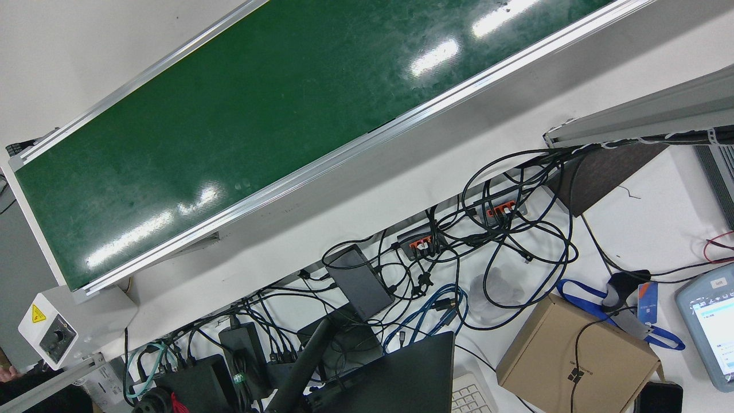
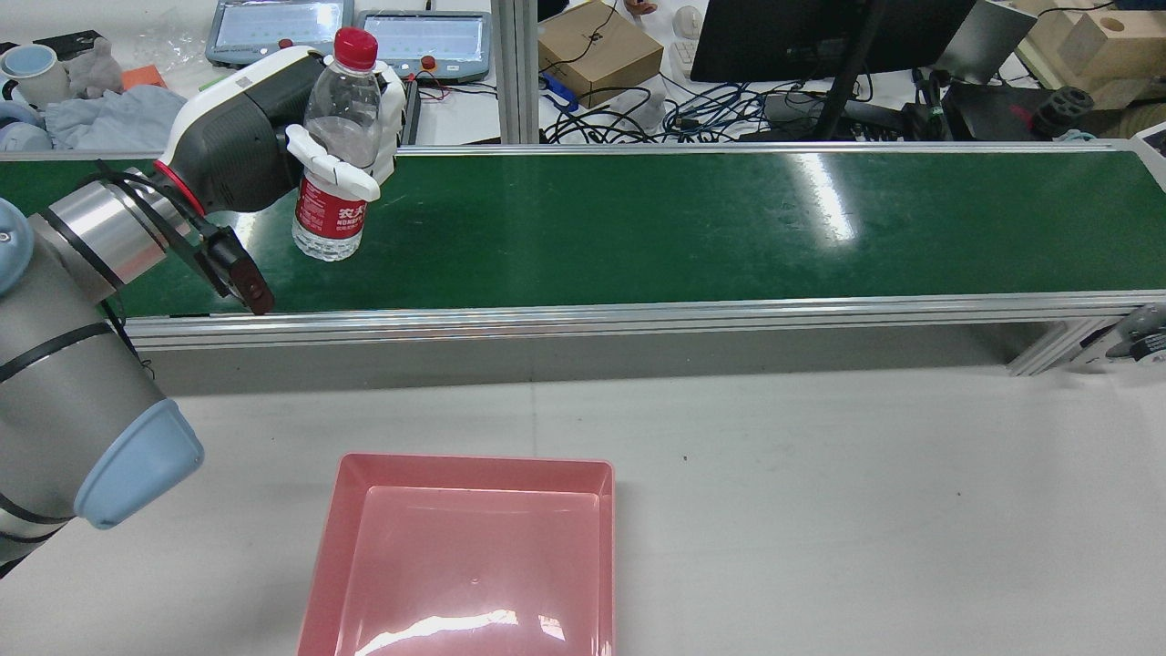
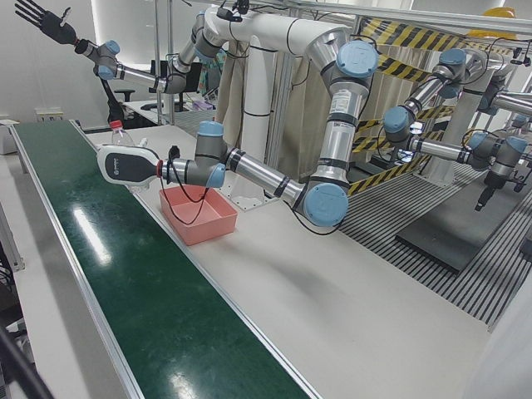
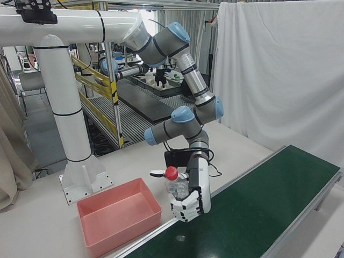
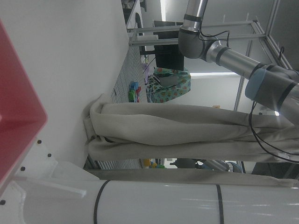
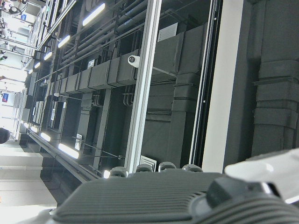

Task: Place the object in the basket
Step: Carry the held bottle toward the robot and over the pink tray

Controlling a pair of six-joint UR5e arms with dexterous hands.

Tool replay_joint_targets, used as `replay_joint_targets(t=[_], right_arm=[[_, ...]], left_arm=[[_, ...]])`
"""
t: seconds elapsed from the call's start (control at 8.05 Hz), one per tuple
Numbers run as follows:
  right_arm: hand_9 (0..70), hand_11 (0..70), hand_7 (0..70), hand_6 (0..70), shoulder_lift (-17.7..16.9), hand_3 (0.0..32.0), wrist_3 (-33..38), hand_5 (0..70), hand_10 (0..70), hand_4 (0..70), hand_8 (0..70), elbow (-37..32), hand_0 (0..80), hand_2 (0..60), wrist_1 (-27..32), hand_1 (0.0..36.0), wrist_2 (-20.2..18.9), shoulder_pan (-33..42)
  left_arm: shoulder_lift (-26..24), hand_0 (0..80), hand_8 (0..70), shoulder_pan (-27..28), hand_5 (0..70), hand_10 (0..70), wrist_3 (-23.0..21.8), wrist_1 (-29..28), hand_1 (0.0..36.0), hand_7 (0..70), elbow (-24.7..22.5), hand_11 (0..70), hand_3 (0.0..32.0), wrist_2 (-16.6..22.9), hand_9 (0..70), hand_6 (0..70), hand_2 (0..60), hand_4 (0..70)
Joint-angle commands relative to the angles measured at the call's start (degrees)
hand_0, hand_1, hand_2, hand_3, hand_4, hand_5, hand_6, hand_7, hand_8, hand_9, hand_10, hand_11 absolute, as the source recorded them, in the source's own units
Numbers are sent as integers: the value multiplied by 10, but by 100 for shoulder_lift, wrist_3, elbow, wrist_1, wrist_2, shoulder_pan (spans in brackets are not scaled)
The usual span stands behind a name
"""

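The water bottle (image 2: pixel 333 150) is clear plastic with a red cap and a red label. It stands up straight, a bit tilted, over the near left part of the green belt (image 2: pixel 638 228) — white fingers (image 2: pixel 332 169) wrap round its middle. You cannot tell if its bottom touches the belt. The basket (image 2: pixel 466 558) is a pink, shallow, square tray with nothing in it — it sits on the white table, in front of the belt and well apart from the bottle.

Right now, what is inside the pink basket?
The pink basket looks empty: the rear view shows only its bare glossy floor, though its near end is cut off. The water bottle is upright over the green belt, held by the left hand.
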Motion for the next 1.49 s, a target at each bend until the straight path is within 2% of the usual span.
replay_joint_targets(t=[0.0, 0.12, 0.37, 0.5, 0.62, 0.87, 0.99, 1.12, 1.24, 1.37], right_arm=[[0, 0, 0, 0, 0, 0, 0, 0, 0, 0, 0, 0, 0, 0, -7, 0, 0, 0], [0, 0, 0, 0, 0, 0, 0, 0, 0, 0, 0, 0, 0, 0, -7, 0, 0, 0], [0, 0, 0, 0, 0, 0, 0, 0, 0, 0, 0, 0, 0, 0, -7, 0, 0, 0], [0, 0, 0, 0, 0, 0, 0, 0, 0, 0, 0, 0, 0, 0, -7, 0, 0, 0], [0, 0, 0, 0, 0, 0, 0, 0, 0, 0, 0, 0, 0, 0, -7, 0, 0, 0], [0, 0, 0, 0, 0, 0, 0, 0, 0, 0, 0, 0, 0, 0, 2, 0, 0, 0], [0, 0, 0, 0, 0, 0, 0, 0, 0, 0, 0, 0, 0, 0, -7, 0, 0, 0], [0, 0, 0, 0, 0, 0, 0, 0, 0, 0, 0, 0, 0, 0, -7, 0, 0, 0], [0, 0, 0, 0, 0, 0, 0, 0, 0, 0, 0, 0, 0, 0, 2, 0, 0, 0], [0, 0, 0, 0, 0, 0, 0, 0, 0, 0, 0, 0, 0, 0, -7, 0, 0, 0]], left_arm=[[4, 641, 700, 741, 700, 586, 26, 397, 161, 700, -719, 700, 0, 20, 700, 640, 115, 484], [4, 653, 700, 952, 700, 559, 52, 433, 159, 685, -800, 700, 0, 12, 700, 605, 58, 438], [-5, 681, 700, 1576, 686, 527, 131, 434, 164, 644, -783, 700, 0, -23, 700, 558, 12, 399], [-40, 685, 700, 1840, 679, 523, 515, 442, 162, 634, -774, 700, 0, -67, 700, 547, 0, 389], [12, 668, 700, 1938, 676, 529, 631, 443, 158, 637, -783, 700, 0, -268, 700, 551, 0, 390], [47, 642, 700, 2026, 649, 526, 633, 329, 149, 621, -783, 700, 0, -357, 700, 534, 0, 369], [65, 636, 663, 2044, 613, 497, 694, 328, 125, 583, -774, 700, 0, -358, 700, 498, 0, 367], [91, 632, 580, 2062, 557, 459, 799, 311, 93, 515, -783, 654, 0, -384, 700, 429, 0, 345], [222, 581, 456, 2045, 452, 380, 782, 189, 73, 412, -792, 543, 0, -384, 610, 298, 0, 292], [458, 526, 321, 2036, 363, 286, 730, -21, 32, 279, -800, 419, 0, -384, 444, 180, 0, 224]])
